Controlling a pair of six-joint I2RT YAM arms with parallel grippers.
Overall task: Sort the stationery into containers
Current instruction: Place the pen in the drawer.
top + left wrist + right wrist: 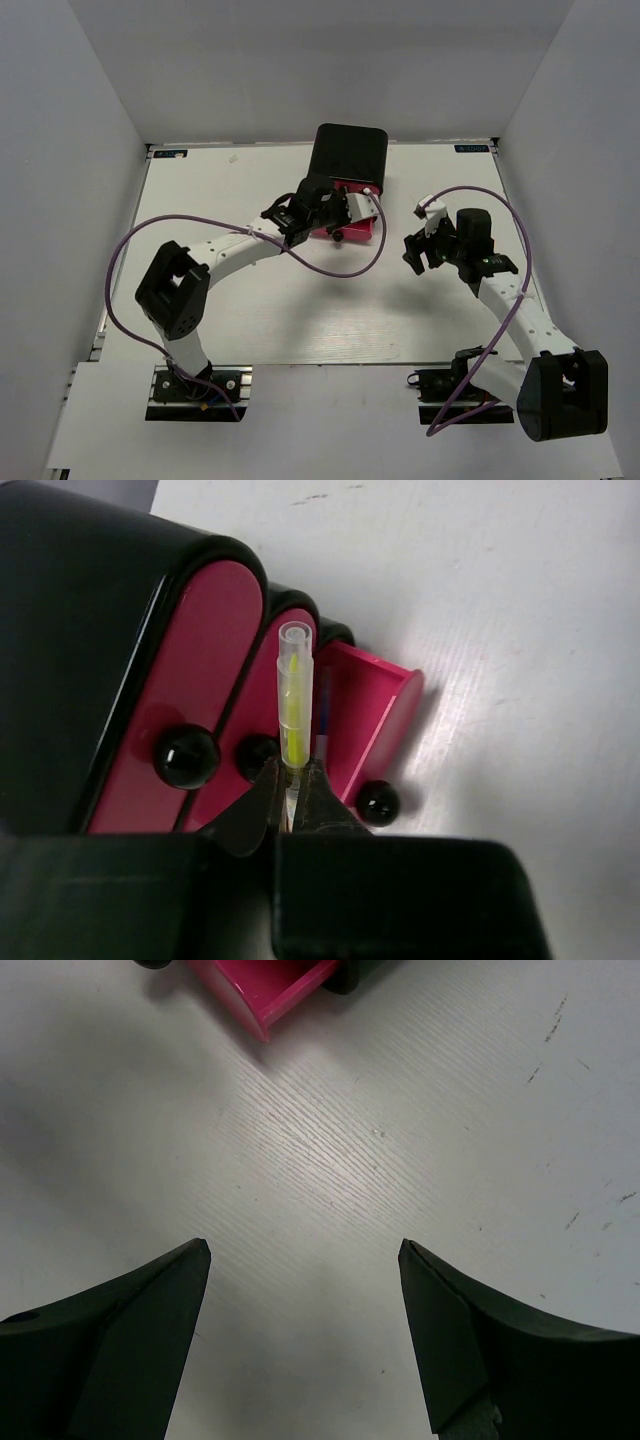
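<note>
- White table with a fine, straight wood grain, closed in by plain white walls on the left, right and far sides.
- Carries a black, round-cornered cabinet at the far edge, about mid-width, standing directly on the surface.
- Shows the cabinet's lowest pink drawer pulled out toward the near side and lying low over the tabletop; touching it or just clear of it cannot be told.
- Bears small dark scuff marks, scattered over the bare surface right of the drawer.
- Has a small dark label at the far left corner and a second label at the far right.
</note>
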